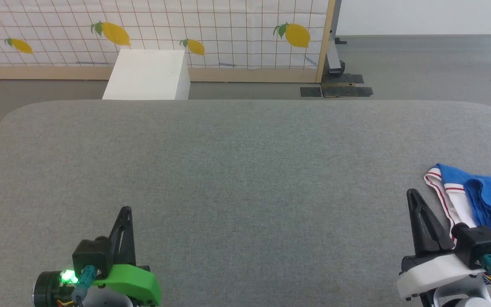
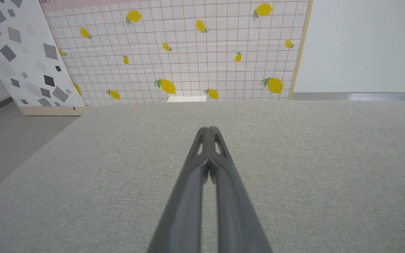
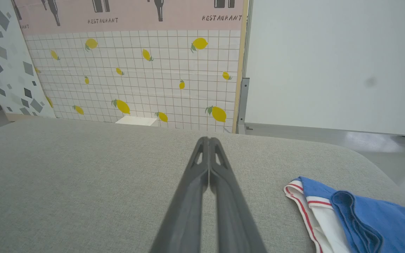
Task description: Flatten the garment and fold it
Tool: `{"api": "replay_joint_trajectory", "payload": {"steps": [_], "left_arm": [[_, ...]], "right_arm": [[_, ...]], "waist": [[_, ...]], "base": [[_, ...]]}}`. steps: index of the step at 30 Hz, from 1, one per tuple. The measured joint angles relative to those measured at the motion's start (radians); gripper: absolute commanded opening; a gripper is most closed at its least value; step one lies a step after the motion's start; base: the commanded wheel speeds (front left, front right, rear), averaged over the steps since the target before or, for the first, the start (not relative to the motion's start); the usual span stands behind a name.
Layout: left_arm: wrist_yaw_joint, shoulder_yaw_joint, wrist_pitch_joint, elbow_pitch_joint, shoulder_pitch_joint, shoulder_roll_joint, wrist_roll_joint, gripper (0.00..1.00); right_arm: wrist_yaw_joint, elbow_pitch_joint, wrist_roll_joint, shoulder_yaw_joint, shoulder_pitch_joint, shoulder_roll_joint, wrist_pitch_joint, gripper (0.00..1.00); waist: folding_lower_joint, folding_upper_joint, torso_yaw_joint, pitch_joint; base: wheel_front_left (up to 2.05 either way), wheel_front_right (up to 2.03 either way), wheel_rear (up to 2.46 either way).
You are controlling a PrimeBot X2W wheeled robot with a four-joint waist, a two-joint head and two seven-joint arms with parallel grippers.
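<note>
The garment (image 1: 488,196), royal blue with a white sleeve and red-striped trim, lies bunched at the right edge of the grey padded table (image 1: 237,170), partly cut off by the picture's edge. In the right wrist view the garment (image 3: 360,218) sits low on the right. My right gripper (image 1: 412,194) stands just left of it, shut and holding nothing; its tips (image 3: 209,140) are pressed together. My left gripper (image 1: 127,209) is at the lower left over bare table, shut and holding nothing, with its tips (image 2: 209,129) closed.
A white box (image 1: 147,74) stands on the floor behind the table, before a lemon-patterned panel (image 1: 151,34). A dark stand base (image 1: 335,85) sits at the panel's right end. The table's far edge is rounded at both corners.
</note>
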Motion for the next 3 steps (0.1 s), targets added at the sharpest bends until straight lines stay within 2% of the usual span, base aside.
{"api": "replay_joint_trajectory", "payload": {"steps": [3], "left_arm": [[0.0,0.0,0.007,0.0,-0.004,0.0,0.0,0.0]], "right_arm": [[0.0,0.0,-0.001,0.002,-0.001,0.0,0.008,0.0]], "waist": [[0.0,0.0,0.0,0.0]], "base": [[0.0,0.0,0.0]]}}
